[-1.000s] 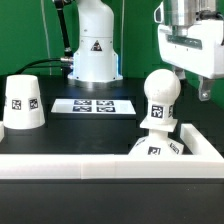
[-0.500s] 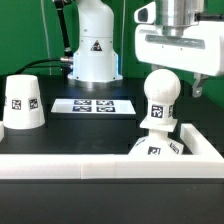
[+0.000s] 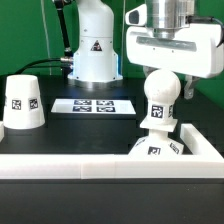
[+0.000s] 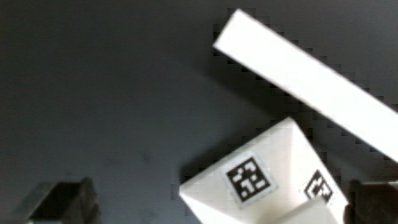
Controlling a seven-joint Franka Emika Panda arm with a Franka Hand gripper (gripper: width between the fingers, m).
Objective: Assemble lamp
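Here the bulb stands upright on the base, its long axis vertical, just in front of the gripper and at about the height of its fingers. In the wrist view the fingers sit wide apart at either side, with the base between them but off-centre. The shade stands well apart, to the left of the marker board.

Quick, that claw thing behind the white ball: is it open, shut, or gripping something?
Gripper: open, holding nothing, behind the bulb.
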